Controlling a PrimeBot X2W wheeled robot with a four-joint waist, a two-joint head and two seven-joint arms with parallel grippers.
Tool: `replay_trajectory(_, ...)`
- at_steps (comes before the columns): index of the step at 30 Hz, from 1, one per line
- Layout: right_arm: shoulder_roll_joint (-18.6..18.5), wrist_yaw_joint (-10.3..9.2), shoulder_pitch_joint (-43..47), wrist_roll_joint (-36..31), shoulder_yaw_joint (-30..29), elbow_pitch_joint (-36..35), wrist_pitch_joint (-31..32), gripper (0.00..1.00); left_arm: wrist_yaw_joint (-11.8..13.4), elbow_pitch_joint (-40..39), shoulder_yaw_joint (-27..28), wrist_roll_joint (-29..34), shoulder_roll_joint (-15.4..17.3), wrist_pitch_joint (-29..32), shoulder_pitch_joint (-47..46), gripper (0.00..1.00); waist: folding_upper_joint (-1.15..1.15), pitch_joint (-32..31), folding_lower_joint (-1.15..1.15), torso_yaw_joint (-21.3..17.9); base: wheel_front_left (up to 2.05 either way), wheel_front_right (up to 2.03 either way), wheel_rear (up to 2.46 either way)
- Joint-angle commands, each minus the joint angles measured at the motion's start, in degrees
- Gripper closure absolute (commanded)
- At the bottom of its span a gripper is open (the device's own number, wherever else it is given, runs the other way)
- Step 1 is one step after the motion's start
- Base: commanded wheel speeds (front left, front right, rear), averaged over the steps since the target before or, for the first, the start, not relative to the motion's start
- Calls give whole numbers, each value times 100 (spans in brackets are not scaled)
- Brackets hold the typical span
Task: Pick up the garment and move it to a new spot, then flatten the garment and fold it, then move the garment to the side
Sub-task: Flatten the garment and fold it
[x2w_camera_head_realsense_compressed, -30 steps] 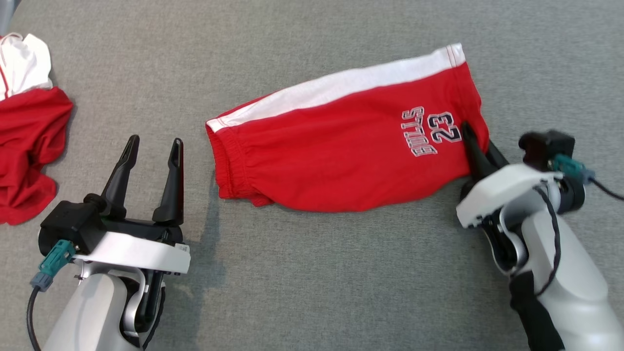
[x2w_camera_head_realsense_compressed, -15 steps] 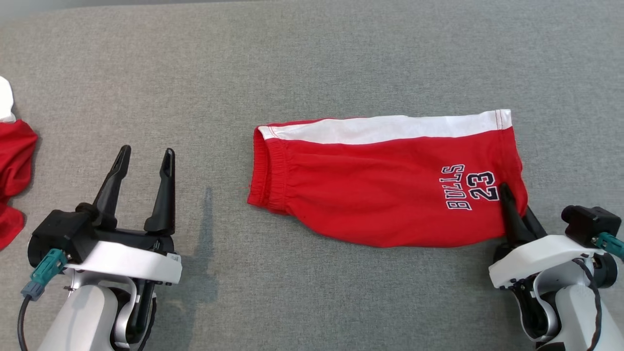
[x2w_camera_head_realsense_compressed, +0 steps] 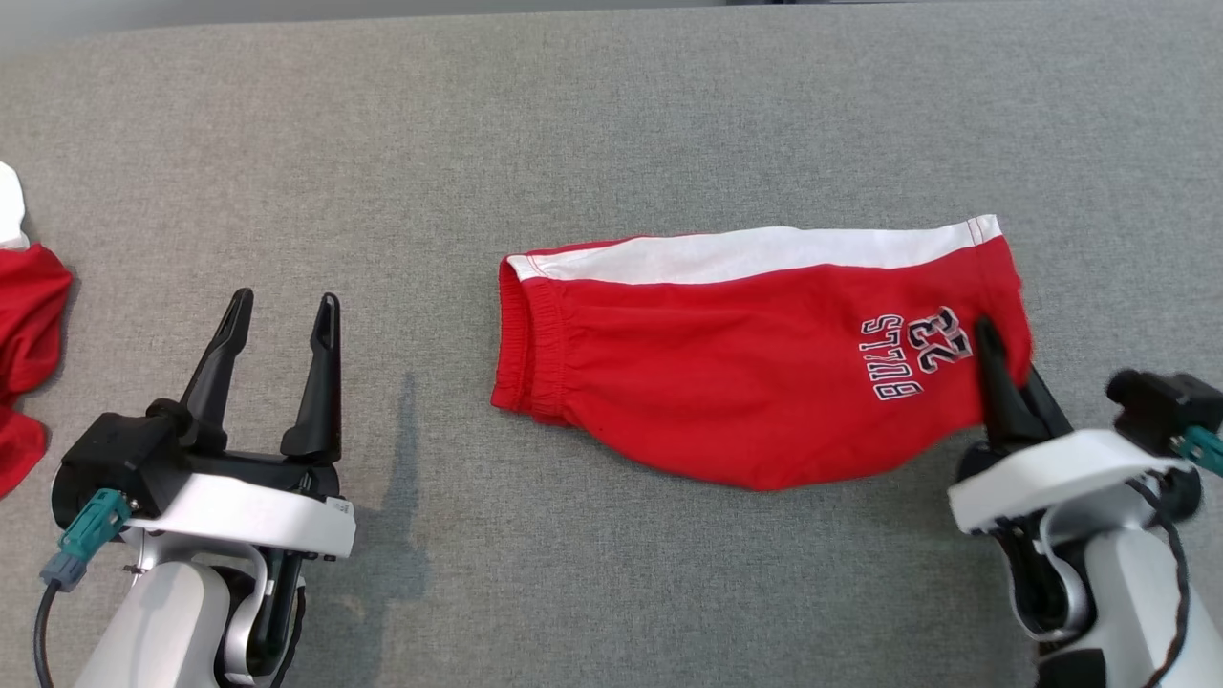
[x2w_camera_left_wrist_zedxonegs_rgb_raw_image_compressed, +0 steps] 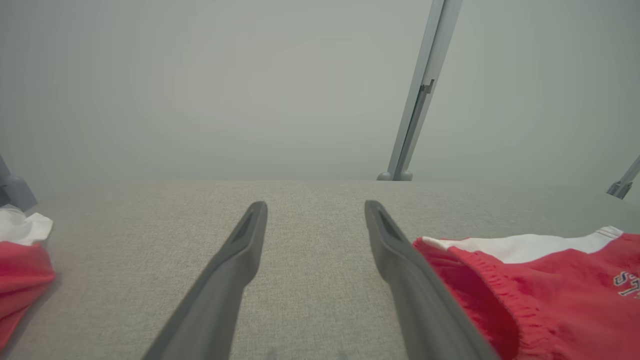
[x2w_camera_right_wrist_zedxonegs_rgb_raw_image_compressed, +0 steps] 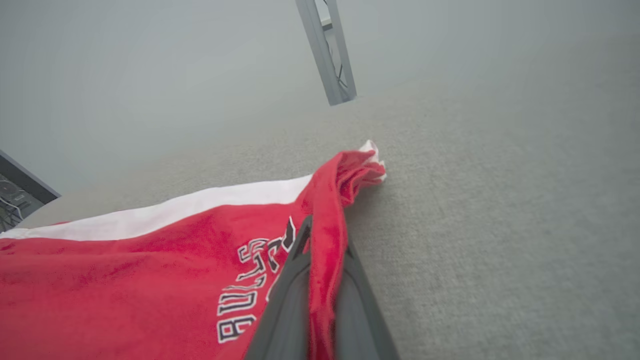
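Observation:
The garment [x2w_camera_head_realsense_compressed: 726, 363] is a pair of red shorts with a white side stripe and "BULLS 23" print, folded lengthwise on the grey table [x2w_camera_head_realsense_compressed: 611, 115]. Its elastic waistband points left. My right gripper [x2w_camera_head_realsense_compressed: 998, 358] is shut on the garment's right hem beside the print, and that corner is lifted slightly. In the right wrist view the red hem [x2w_camera_right_wrist_zedxonegs_rgb_raw_image_compressed: 327, 235] is pinched between the two dark fingers [x2w_camera_right_wrist_zedxonegs_rgb_raw_image_compressed: 285, 310]. My left gripper [x2w_camera_head_realsense_compressed: 277, 315] stands open well left of the waistband, holding nothing. The left wrist view shows the waistband [x2w_camera_left_wrist_zedxonegs_rgb_raw_image_compressed: 480, 285] just right of my open fingers.
A second red and white garment [x2w_camera_head_realsense_compressed: 24, 325] lies crumpled at the table's left edge, also seen in the left wrist view [x2w_camera_left_wrist_zedxonegs_rgb_raw_image_compressed: 20, 270]. Grey metal frame posts [x2w_camera_left_wrist_zedxonegs_rgb_raw_image_compressed: 420, 95] stand beyond the table's far edge. Bare grey cloth surrounds the shorts.
The head camera has shifted, so the whole scene moved. My right gripper has raised the hem a little and the print now tilts. The left gripper stays open and still.

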Motion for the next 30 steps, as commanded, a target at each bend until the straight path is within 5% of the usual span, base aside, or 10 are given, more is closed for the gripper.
replay_trajectory(1,-11,1,-140,36,141,-136,-38,100,11,-13,11,-19,34,-7,55,0,0,-19,0,-9,0,0,0)
replay_trajectory(12,-18,1,-660,443,1955,-1255,170,100,-42,33,-148,-48,-48,-8,43,0,0,-159,0,170,0,0,0)
replay_trajectory(27,-18,1,-1669,1159,3756,424,-48,100,-181,268,-339,-32,-141,-67,-224,0,0,25,0,595,0,0,0)
replay_trajectory(29,-18,1,-1770,1241,3908,537,-151,54,-189,300,-348,-52,-157,-78,-247,0,0,38,0,605,0,0,0)
replay_trajectory(30,-20,1,-1808,1283,3979,582,-198,3,-200,318,-355,-54,-161,-89,-253,0,0,39,0,607,0,0,0)
